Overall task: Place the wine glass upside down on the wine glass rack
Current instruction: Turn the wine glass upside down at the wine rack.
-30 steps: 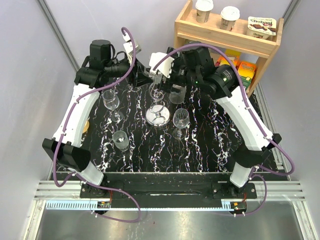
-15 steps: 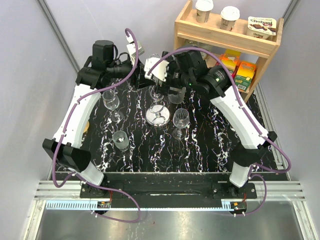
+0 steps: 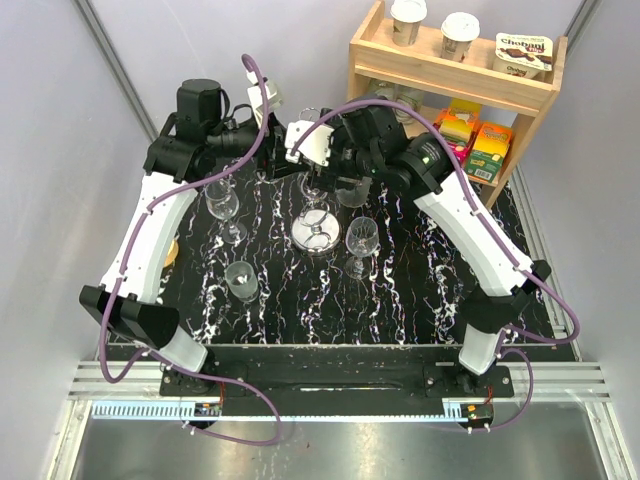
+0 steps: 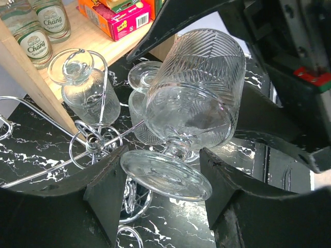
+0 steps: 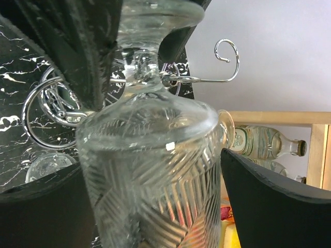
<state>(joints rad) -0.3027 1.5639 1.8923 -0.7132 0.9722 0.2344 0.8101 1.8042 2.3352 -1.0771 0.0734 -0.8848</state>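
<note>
The wine glass (image 4: 194, 88) is held in the air at the upper centre of the top view, between the two wrists and just above the wine glass rack (image 3: 316, 232), which stands on the black marbled desk (image 3: 400, 290). In the left wrist view, the left gripper (image 4: 163, 153) has its jaws pinching the round foot of the glass from both sides. The stem and the patterned bowl tilt away toward the upper right of the frame. The rack's post and curled wire arms lie at the left of that frame, below the glass. In the right wrist view, the right gripper (image 5: 150, 165) has its jaws spread wide on either side of the bowl. Contact with the bowl cannot be confirmed. Three other glasses (image 3: 222, 203) (image 3: 242, 278) (image 3: 362, 238) stand upright on the desk around the rack. The wooden shelf (image 3: 455, 70) occupies the upper right of the top view.
</note>
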